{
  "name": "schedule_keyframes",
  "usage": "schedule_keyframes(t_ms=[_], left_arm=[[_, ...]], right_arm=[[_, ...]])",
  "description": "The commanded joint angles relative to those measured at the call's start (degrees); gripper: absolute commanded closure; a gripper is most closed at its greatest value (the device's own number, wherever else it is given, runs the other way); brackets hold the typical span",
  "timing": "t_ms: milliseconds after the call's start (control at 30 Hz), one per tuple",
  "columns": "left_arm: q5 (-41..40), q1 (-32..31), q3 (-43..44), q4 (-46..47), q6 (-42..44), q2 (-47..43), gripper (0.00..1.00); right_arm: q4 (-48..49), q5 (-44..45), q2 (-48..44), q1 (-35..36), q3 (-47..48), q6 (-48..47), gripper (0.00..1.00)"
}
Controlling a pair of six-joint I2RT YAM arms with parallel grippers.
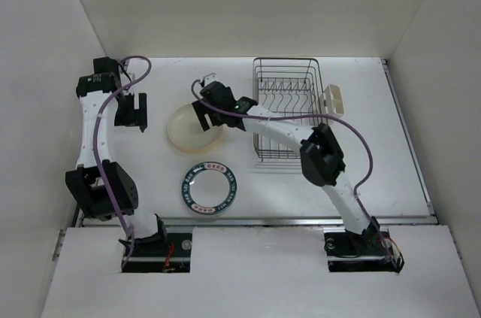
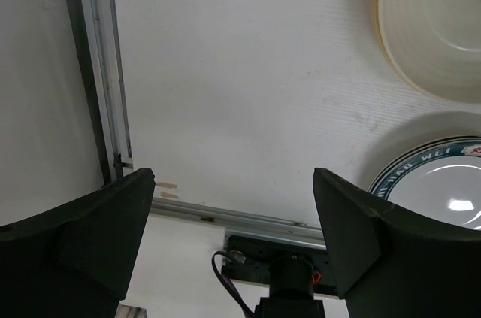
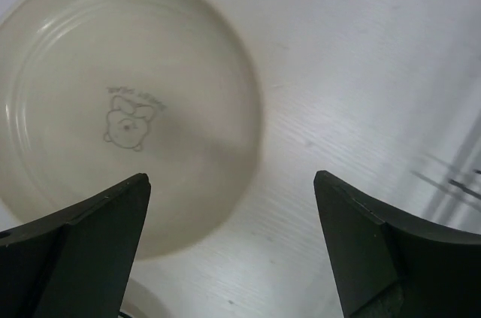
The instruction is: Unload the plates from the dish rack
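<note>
The dish rack (image 1: 255,77) stands at the far right-centre of the surface (image 1: 376,175), a beige box (image 1: 334,98) clipped to its right side. No plate shows among its upright prongs in the overhead view. Judgement: unloading is at or near completion.

Two plates lie flat on the surface to the left of the rack. The cream plate (image 1: 188,131) is nearest it. The teal-rimmed plate (image 1: 210,189) lies closer to the arm bases, just apart from the cream one. Laying them flat and side by side, not leaning, keeps them from rolling or tipping.

The right arm's fingers (image 3: 83,243) hang above the cream plate, spread wide with nothing between them. The wrist view shows the plate's printed centre mark below the gap. Judgement: this posture fits a release just made over the set-down spot.

The left arm's fingers (image 2: 75,243) are likewise spread and empty, over bare surface at the left, well apart from the rack. Both plates sit at the right edge of its wrist view. Judgement: it is parked there to leave the right arm room.
</note>
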Motion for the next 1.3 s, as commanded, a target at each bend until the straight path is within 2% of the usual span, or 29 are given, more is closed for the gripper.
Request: schedule_keyframes(t_ms=[0, 33, 100, 200, 233, 300, 367, 500, 600, 733, 967, 1267], left_arm=[[-1.88, 0.03, 0.23, -1.07, -0.17, -3.59, 0.15], [-2.41, 0.03, -0.3, -0.37, -0.17, -4.21, 0.15], [-4.77, 0.03, -1.17, 1.21, -0.17, -6.4, 0.15], [-9.24, 0.03, -2.84, 3.14, -1.57, -8.17, 0.12], [-10.66, 0.55, -3.55, 3.15, -2.1, -8.7, 0.1], [-13.82, 0.56, -4.16, 4.99, -4.12, -9.58, 0.08], [-18.57, 0.56, -4.78, 5.87, -5.53, -10.98, 0.04], [-21.93, 0.56, -5.93, 7.19, -7.63, -12.31, 0.0], [-21.93, 0.56, -5.93, 7.19, -8.26, -12.83, 0.0], [-20.79, 0.56, -5.93, 6.58, -8.87, -12.83, 0.0], [-19.64, 0.56, -5.31, 5.96, -8.87, -12.22, 0.0], [-19.64, 0.56, -5.31, 5.96, -8.87, -13.27, 0.0]], right_arm=[[3.02, 10.31, -15.01, -1.59, -2.04, 1.17, 0.04], [3.02, 12.34, -19.82, -2.28, -3.44, 1.18, 0.0], [1.89, 17.08, -24.24, -3.95, -4.24, 1.18, 0.0], [-1.45, 26.4, -32.33, -10.53, -7.23, 2.31, 0.0], [-2.85, 30.95, -34.26, -14.9, -8.45, 2.32, 0.0], [-3.47, 35.02, -39.97, -19.76, -13.98, 3.72, 0.0], [-4.0, 36.96, -43.67, -27.99, -20.55, 5.12, 0.0], [-2.7, 34.43, -55.77, -38.58, -30.95, 9.7, 0.0], [3.78, 35.03, -61.42, -39.21, -39.36, 9.7, 0.0], [9.26, 32.93, -68.8, -39.21, -45.11, 10.23, 0.0], [11.11, 30.9, -72.77, -39.21, -46.7, 10.76, 0.0], [11.64, 28.62, -73.39, -39.21, -46.7, 11.28, 0.0]])
